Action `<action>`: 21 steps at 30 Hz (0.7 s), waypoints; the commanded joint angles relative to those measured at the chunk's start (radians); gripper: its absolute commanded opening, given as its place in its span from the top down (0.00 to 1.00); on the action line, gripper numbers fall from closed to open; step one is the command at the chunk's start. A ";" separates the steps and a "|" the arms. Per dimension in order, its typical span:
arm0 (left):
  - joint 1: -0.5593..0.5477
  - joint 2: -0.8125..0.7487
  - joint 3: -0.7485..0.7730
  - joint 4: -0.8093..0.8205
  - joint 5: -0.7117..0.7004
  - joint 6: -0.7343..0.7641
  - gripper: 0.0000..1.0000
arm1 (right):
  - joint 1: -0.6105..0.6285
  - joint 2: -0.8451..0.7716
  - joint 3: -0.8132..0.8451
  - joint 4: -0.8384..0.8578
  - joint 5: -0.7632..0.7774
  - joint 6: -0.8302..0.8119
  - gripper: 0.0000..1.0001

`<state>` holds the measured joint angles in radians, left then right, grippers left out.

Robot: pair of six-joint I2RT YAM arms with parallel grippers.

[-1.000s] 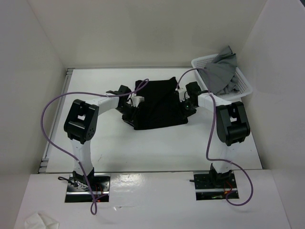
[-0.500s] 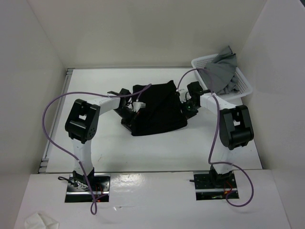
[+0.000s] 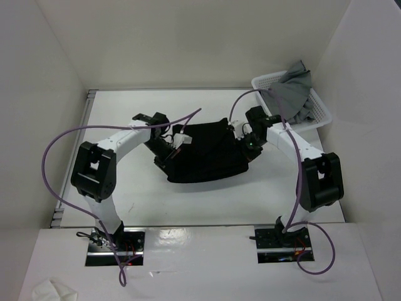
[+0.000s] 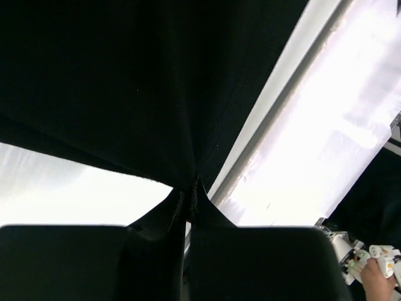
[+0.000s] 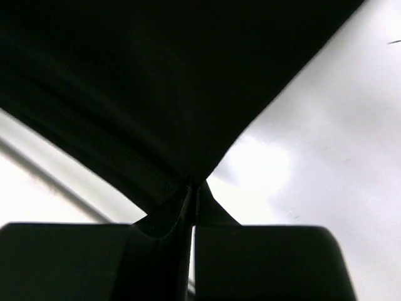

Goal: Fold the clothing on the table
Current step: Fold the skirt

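Two arms reach over the table point(image 3: 188, 200), one from each side, and each one pinches the clothing point(image 3: 207, 157) between closed fingers. The left gripper point(image 3: 170, 144) is clamped on the left edge of the black fabric and the right gripper point(image 3: 242, 134) on the right edge.

In the left wrist view the jaws stand tight together with a thin fold of cloth squeezed between them, and the fabric spreads away from that point like a fan. The right wrist view shows the same kind of grip.

The clothing is around the middle of the table, between the two grippers. Its far edge is pulled almost straight and its near edge makes a rounded line on the white surface. The held edges seem lifted a little off the table, but from above I cannot be sure.

In the far right corner stands a white basket point(image 3: 321, 111) with grey garments point(image 3: 291, 94) inside, apart from the black clothing.
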<state>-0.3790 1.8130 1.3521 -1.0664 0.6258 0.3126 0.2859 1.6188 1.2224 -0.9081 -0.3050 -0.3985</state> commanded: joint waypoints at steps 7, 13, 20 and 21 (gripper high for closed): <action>-0.024 -0.027 0.071 -0.138 0.046 0.088 1.00 | 0.062 -0.066 0.041 -0.227 -0.039 -0.112 1.00; 0.046 0.022 0.176 -0.220 0.077 0.132 1.00 | 0.062 -0.039 0.135 -0.194 -0.039 -0.102 1.00; 0.127 0.080 0.304 -0.170 0.077 0.094 1.00 | 0.053 0.062 0.232 -0.106 -0.028 -0.039 1.00; 0.127 0.095 0.305 -0.159 0.077 0.094 1.00 | 0.053 0.072 0.247 -0.095 -0.028 -0.028 1.00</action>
<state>-0.2604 1.8751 1.6184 -1.2343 0.6643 0.3931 0.3424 1.6543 1.4151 -1.0573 -0.3309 -0.4610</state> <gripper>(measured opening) 0.017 0.007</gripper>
